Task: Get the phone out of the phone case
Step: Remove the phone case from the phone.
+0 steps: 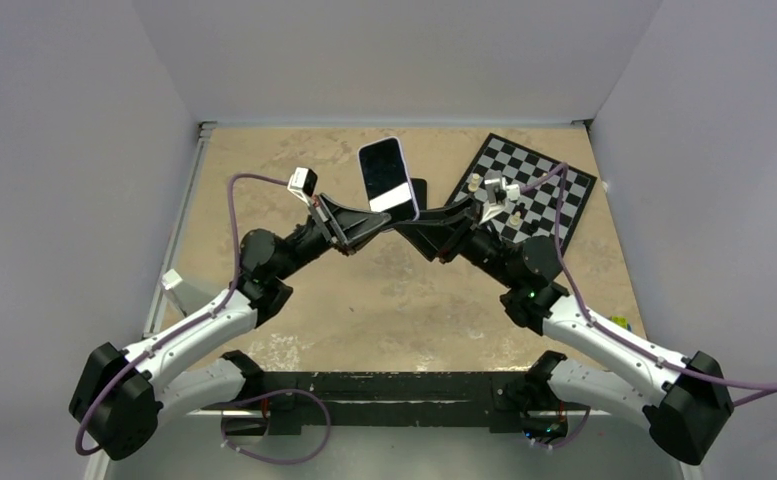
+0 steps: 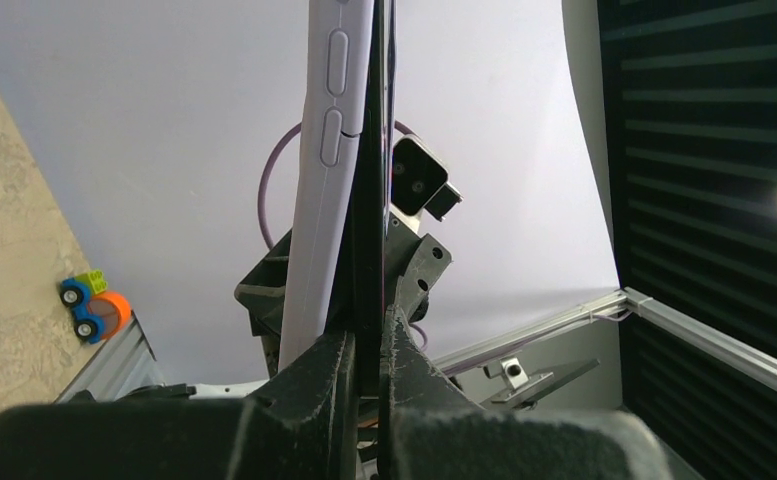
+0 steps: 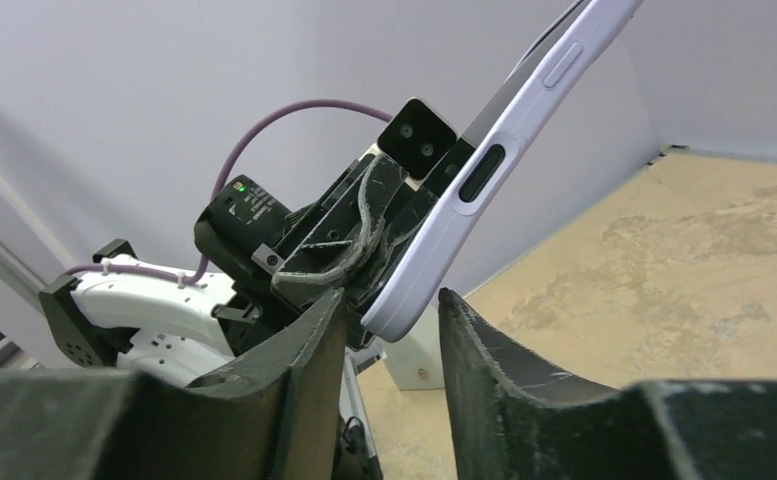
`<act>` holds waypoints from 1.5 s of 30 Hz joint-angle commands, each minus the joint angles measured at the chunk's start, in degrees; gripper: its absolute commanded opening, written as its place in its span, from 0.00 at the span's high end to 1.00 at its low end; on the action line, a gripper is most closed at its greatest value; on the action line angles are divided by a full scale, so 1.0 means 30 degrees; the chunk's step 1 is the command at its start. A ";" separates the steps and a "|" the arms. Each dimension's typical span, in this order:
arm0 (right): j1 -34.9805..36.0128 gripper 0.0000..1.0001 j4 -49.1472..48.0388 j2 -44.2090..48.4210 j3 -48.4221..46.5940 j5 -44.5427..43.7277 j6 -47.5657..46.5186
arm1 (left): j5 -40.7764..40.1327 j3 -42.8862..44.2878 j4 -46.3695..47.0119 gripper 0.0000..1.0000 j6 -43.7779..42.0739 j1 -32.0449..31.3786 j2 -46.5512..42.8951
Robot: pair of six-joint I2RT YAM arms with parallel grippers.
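The phone, black screen towards the camera, stands in the pale lavender phone case, held up above the table's middle. My left gripper is shut on its lower end. In the left wrist view my left gripper pinches the black phone edge; the case runs down just outside the left finger. My right gripper is open. In the right wrist view the case's lower corner sits between my right gripper's spread fingers, touching neither.
A chessboard with a few pieces lies at the back right. A dark flat object lies behind the held phone. A white block stands at the left edge. A small toy car lies near the right edge.
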State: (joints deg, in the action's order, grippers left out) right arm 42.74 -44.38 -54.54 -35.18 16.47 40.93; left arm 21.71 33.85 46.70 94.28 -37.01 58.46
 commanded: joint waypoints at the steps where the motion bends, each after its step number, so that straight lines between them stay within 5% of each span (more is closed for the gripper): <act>1: 0.0107 0.62 -0.0328 -0.0396 -0.1160 -0.0747 -0.0311 | -0.0235 0.0065 0.3059 1.00 0.0515 -0.0113 -0.0047; 6: 0.0154 0.77 -0.0372 -0.1016 -0.1353 -0.0560 -0.0643 | -0.0286 0.0035 0.3146 1.00 0.0543 -0.0114 -0.0135; 21: 0.0198 0.59 -0.1882 -0.1061 -0.0158 0.1150 -0.1504 | -0.0404 -0.0119 0.3093 1.00 0.0595 -0.0123 -0.0469; 29: 0.0218 0.66 -0.1868 -0.1429 -0.0066 0.0912 -0.1547 | -0.0244 -0.0026 0.2921 1.00 0.0603 -0.0121 -0.0677; 36: 0.0224 0.69 -0.1735 -0.1971 -0.0595 -0.0653 -0.0825 | 0.0010 0.0075 0.2634 1.00 0.0544 -0.0144 -0.0821; 45: 0.0526 0.73 -0.0184 -0.1958 -0.0813 -0.6364 0.0894 | -0.0038 0.0237 0.1890 1.00 0.0109 -0.0184 -0.1129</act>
State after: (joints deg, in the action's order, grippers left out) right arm 44.69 -45.93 -60.01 -35.77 11.44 41.43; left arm 18.02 32.91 46.57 95.37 -37.08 58.37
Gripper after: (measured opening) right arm 0.285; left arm 0.091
